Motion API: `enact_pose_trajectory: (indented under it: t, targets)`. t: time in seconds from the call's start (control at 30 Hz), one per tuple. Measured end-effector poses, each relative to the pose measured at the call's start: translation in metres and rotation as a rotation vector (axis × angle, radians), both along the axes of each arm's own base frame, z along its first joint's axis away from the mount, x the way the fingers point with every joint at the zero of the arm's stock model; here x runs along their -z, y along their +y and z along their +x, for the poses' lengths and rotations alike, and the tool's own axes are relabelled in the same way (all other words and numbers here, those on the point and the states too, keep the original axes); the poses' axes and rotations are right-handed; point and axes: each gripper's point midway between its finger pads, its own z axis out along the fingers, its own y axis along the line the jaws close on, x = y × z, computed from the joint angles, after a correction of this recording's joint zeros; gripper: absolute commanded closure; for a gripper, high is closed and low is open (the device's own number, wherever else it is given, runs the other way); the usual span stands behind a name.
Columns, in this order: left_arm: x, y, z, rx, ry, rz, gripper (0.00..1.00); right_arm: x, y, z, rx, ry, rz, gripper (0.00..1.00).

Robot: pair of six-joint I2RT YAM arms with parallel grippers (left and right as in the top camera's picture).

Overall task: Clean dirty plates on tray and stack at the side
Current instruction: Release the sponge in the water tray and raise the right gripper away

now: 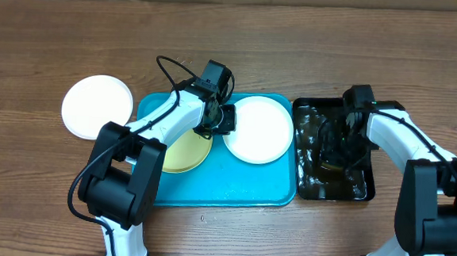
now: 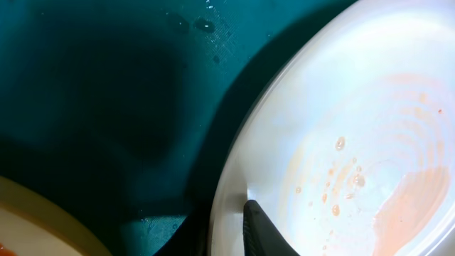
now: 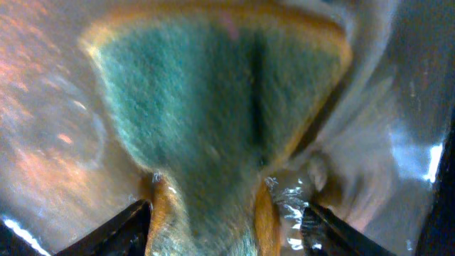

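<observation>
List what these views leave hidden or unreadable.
- Left gripper, whether it holds the white plate: overhead, its wrist covers the fingertips; left wrist, both fingertips show, the bottom edge cuts the rest.
- Pale yellow plate: overhead, the left arm covers part; left wrist, only a corner sliver.
- Sponge: overhead, hidden under the right gripper in the black tray; right wrist, blurred.

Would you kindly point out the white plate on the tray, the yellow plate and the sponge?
white plate on the tray (image 1: 260, 132): overhead view, centre.
pale yellow plate (image 1: 189, 156): overhead view, uncovered right part.
sponge (image 3: 206, 99): right wrist view, green face.
</observation>
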Motion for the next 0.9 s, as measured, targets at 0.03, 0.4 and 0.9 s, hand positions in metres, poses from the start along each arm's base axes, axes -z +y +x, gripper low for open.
enact_pose_trajectory:
  t: [0.03, 0.4, 0.9]
  targets:
    - [0.0, 0.0, 0.0, 0.0, 0.0, 0.0, 0.81, 0.0, 0.0, -0.003, -0.007, 0.011, -0.001, 0.79]
    - [0.0, -0.001, 0.001, 0.0, -0.004, -0.002, 0.8, 0.002, -0.004, 0.022, -0.007, -0.086, -0.027, 0.36]
    - [0.0, -0.001, 0.002, 0.002, -0.013, 0.005, 0.82, -0.002, -0.004, 0.07, -0.003, -0.282, -0.033, 0.62]
